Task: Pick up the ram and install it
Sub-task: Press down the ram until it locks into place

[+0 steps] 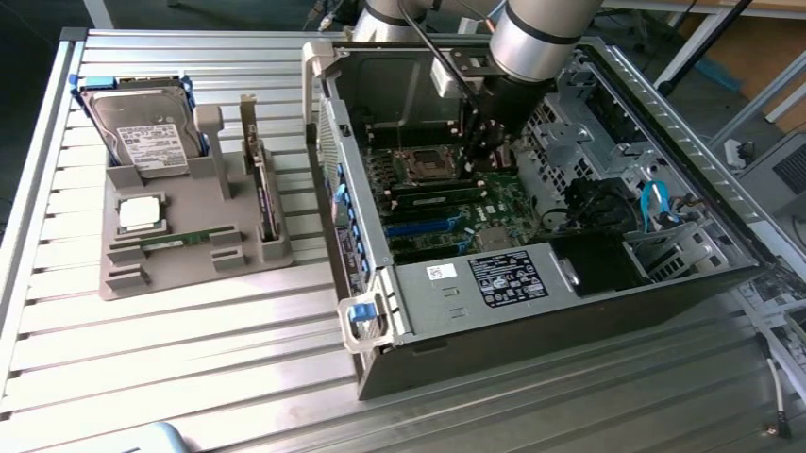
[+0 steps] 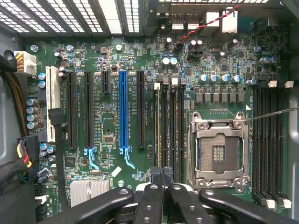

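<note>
One ram [image 1: 187,239], a thin green stick, lies flat in the grey fixture [image 1: 189,276] at the exterior view's left. Another ram [image 2: 158,126] stands edge-up in a memory slot beside the bare processor socket [image 2: 218,149]. My gripper [image 1: 485,162] reaches down into the open computer case [image 1: 504,283], over the motherboard's memory slots. In the wrist view my gripper [image 2: 164,179] is shut, its dark fingers [image 2: 159,177] pressed together with nothing between them. They sit at the near end of the slotted ram. I cannot tell if they touch it.
The fixture also holds a hard drive [image 1: 145,132], a square silver processor [image 1: 139,212] and an upright expansion card [image 1: 262,193]. Blue and black expansion slots [image 2: 123,112], a heatsink [image 2: 88,191] and cable bundles [image 2: 18,154] surround the memory slots. The case walls rise around the arm.
</note>
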`<state>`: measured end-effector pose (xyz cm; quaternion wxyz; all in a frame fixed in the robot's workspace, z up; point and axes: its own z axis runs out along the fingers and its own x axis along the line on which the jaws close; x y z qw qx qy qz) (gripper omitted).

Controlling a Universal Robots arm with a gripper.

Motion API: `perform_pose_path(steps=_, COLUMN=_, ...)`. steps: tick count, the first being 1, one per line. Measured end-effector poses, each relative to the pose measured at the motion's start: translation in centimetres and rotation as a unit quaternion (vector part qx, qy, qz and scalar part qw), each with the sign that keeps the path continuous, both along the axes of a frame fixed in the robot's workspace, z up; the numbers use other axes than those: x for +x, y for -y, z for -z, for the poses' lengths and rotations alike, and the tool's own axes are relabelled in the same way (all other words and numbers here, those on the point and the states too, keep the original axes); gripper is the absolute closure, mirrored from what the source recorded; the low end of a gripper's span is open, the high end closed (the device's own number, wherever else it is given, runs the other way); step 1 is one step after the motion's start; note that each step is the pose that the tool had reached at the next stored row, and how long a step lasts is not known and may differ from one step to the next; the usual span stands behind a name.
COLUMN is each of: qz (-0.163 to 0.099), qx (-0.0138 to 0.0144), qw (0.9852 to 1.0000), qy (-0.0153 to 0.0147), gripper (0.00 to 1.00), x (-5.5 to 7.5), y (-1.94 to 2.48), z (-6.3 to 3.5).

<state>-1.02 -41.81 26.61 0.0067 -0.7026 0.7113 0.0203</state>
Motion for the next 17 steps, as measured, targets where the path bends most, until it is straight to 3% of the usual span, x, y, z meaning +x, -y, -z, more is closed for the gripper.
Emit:
perform_pose_path(steps=7, qz=0.000, qx=-0.0002, qw=1.0000, qy=0.0000, gripper=0.89, x=0.0, y=0.00, z=-0.68)
perform_pose_path(steps=17, qz=0.000, qx=-0.0007, qw=1.0000, qy=0.0000, gripper=0.89, x=0.0, y=0.00, z=-3.14)
